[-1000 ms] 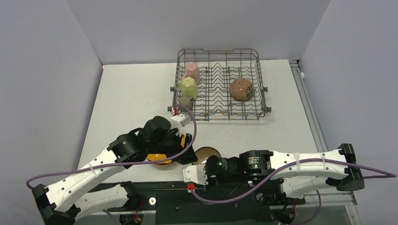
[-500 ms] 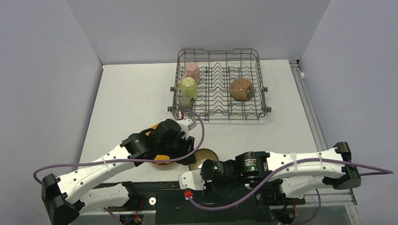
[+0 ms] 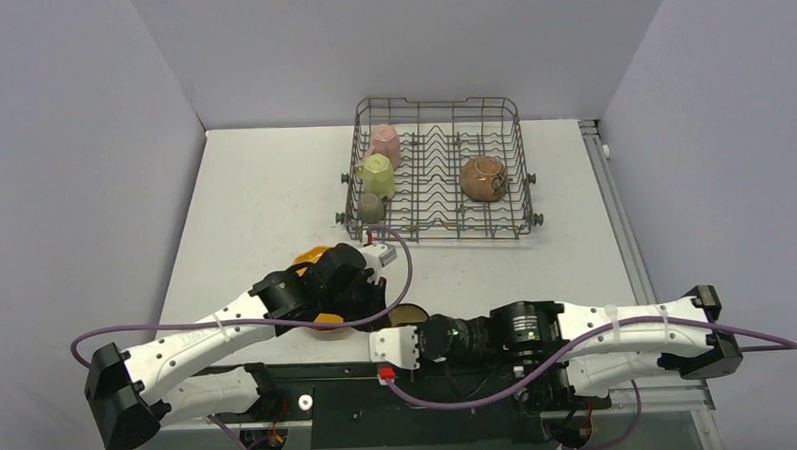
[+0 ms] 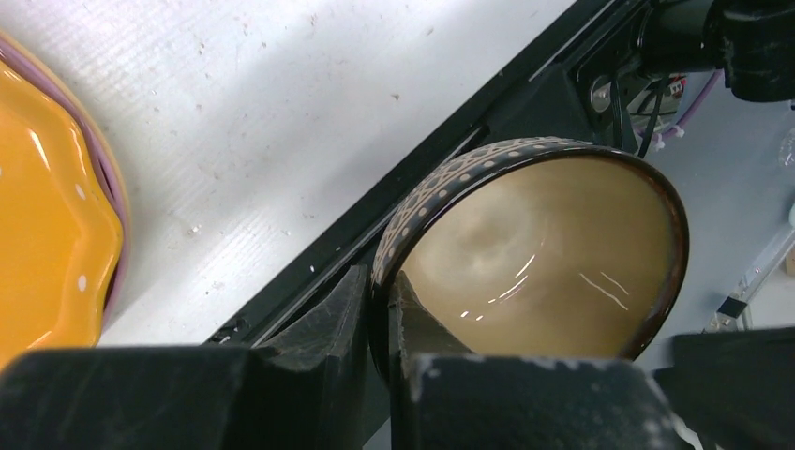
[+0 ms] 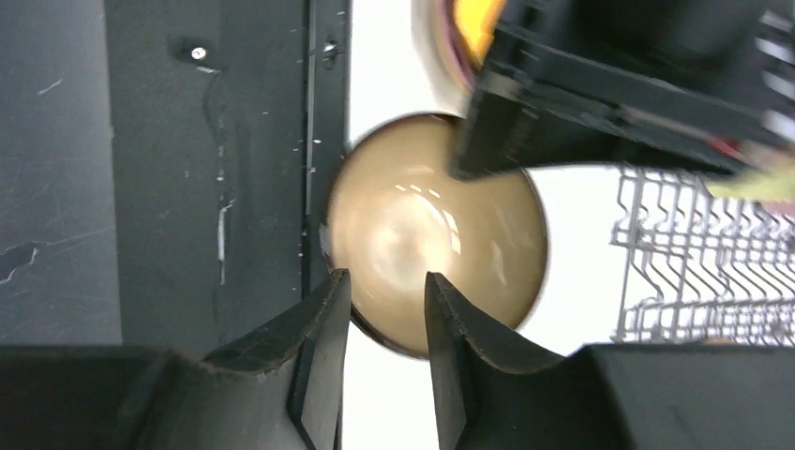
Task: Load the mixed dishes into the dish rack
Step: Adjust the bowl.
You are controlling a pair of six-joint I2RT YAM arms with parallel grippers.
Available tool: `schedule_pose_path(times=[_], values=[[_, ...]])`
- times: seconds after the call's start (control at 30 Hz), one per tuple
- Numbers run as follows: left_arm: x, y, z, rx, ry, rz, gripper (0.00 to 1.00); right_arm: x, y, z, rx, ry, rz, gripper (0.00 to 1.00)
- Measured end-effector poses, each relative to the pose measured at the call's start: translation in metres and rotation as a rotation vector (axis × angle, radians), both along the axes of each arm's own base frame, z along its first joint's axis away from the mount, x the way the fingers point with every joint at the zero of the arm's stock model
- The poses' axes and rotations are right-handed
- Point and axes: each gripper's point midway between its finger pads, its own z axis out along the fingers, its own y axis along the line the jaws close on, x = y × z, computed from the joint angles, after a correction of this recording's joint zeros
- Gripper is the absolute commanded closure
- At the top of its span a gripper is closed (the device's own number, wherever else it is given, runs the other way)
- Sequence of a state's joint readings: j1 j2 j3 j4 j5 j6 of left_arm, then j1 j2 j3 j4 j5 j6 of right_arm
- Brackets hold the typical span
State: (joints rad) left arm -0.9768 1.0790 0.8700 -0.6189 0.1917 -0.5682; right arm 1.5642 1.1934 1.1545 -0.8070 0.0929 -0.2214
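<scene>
At the near edge, the right gripper hangs parted, gripping nothing, close by the bowl. The left gripper pinches that bowl's rim. The orange plate lies beside it. The rack stands at the far edge.

Robot lab test cell, not a kitchen: bare white table boxed in by plain lavender-grey walls at 9, 12 and 3 o'clock. The left arm and right arm are bolted to a black mounting plate at 6 o'clock, with exposed purple cables looping off them and a metal rail along the table edge at 3 o'clock. The wire dish rack at 12 o'clock sits straight on that bench top.
</scene>
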Motion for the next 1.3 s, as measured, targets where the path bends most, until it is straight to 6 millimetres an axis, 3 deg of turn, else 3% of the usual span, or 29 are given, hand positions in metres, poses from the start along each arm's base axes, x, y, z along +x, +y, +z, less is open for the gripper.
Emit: schedule_pose_path(times=[0.2,0.33,0.5,0.6,0.73,1.0,1.3], values=[[0.001,0.011,-0.009,-0.064,0.058,0.023,1.0,0.027,-0.025,0.039,0.216,-0.01,-0.192,0.56],[0.015,0.022,-0.012,-0.156,0.1,0.104,1.0,0.053,-0.053,0.056,0.41,0.012,-0.393,0.38],[0.02,0.023,-0.005,-0.263,0.129,0.135,1.0,0.074,-0.077,0.057,0.616,0.107,-0.632,0.25],[0.024,0.02,0.0,-0.31,0.138,0.143,1.0,0.081,-0.081,0.053,0.724,0.196,-0.754,0.21],[0.029,0.019,0.004,-0.35,0.135,0.163,1.0,0.086,-0.075,0.043,0.813,0.335,-0.89,0.2],[0.04,0.025,0.009,-0.347,0.069,0.226,1.0,0.083,-0.046,0.035,1.001,0.657,-1.03,0.17],[0.046,0.034,0.011,-0.331,0.022,0.276,1.0,0.083,-0.013,0.018,1.008,0.86,-1.129,0.17]])
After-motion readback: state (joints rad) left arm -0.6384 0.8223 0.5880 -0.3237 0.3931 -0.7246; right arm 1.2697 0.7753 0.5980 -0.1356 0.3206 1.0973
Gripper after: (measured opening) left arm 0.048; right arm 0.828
